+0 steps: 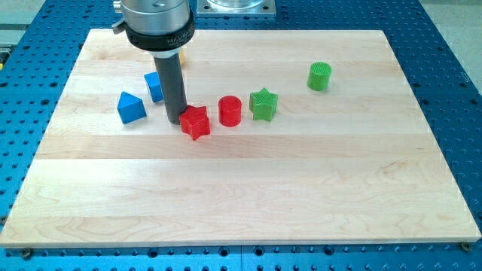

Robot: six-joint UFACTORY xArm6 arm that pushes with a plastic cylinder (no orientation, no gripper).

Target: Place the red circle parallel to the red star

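Jaws there are none, just my tip left of the ridged red plastic star, with the red plastic circle just right, nearly level; I'd say circle around next.

- The surface is pale wood, smooth, faintly glossy, in glued planks.
- Red star, red circle and green star look like ridged matt plastic.
- The rod is dark, smooth and matt.
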